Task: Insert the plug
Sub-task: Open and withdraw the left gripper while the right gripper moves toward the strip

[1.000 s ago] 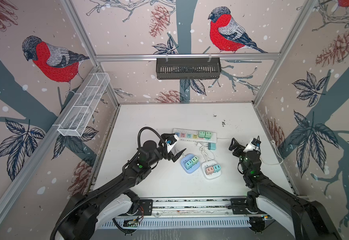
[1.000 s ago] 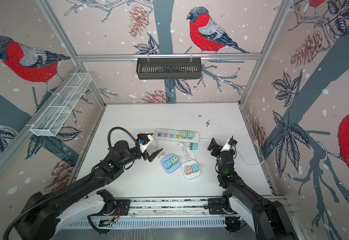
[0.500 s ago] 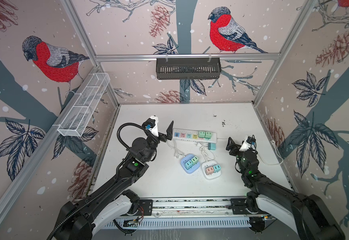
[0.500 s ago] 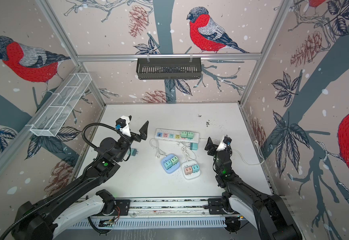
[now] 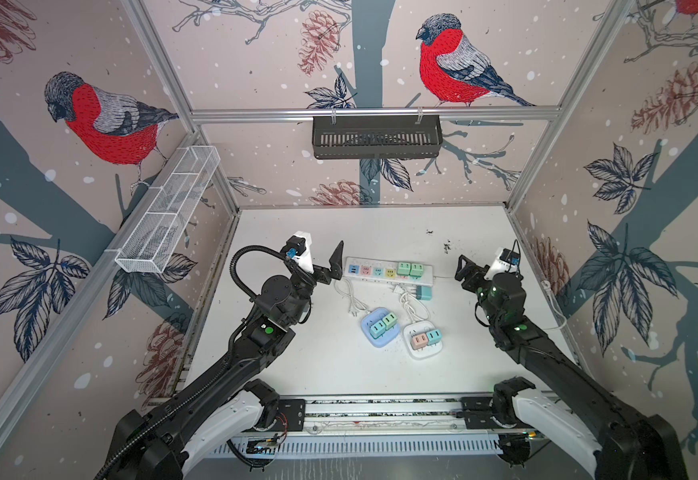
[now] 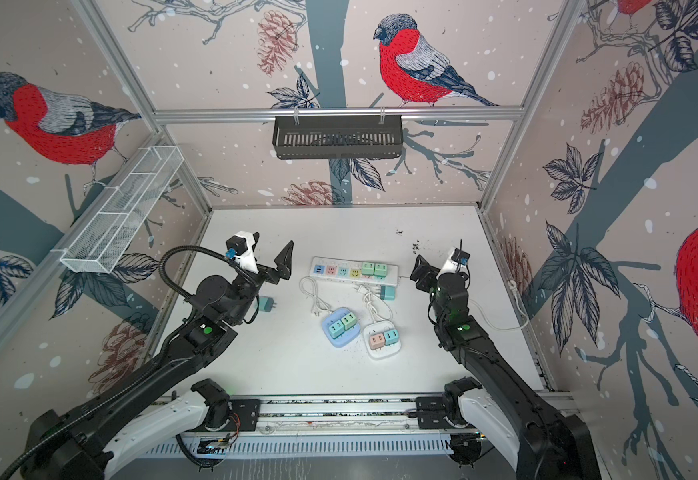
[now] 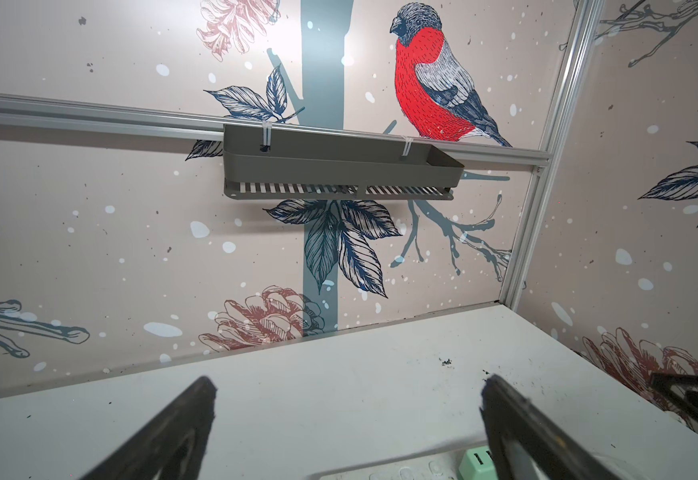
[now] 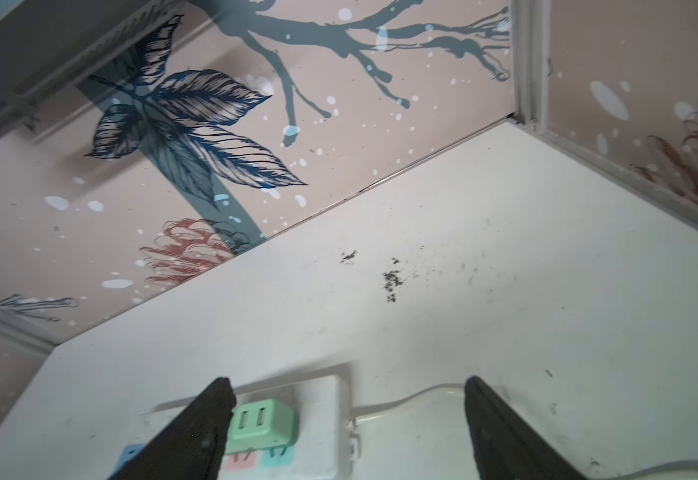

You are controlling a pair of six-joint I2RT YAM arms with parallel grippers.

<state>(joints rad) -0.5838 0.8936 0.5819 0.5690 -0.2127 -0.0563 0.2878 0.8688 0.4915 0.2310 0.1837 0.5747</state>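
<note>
Since a second ago, your left gripper point(image 6: 270, 255) has lifted away from the blue socket cube point(image 6: 340, 327) and now points at the back wall, left of centre in both top views. Your right gripper point(image 5: 465, 270) has moved toward the back wall, level with the right end of the white power strip point(image 6: 339, 270), and its jaws have narrowed slightly.

A loose teal plug point(image 6: 267, 304) lies on the white table point(image 6: 297, 365), prongs pointing right. It sits below the left gripper in the frame, tucked against the arm's wrist and well apart from the jaws. The left jaws are spread wide with nothing between them.

The right jaws are also apart and empty, just right of the strip. In the right wrist view, one finger point(image 8: 197, 424) overlaps a green adapter point(image 8: 262, 419) plugged into the strip. A second teal adapter point(image 5: 424, 293) lies just below the strip's right end.
</note>
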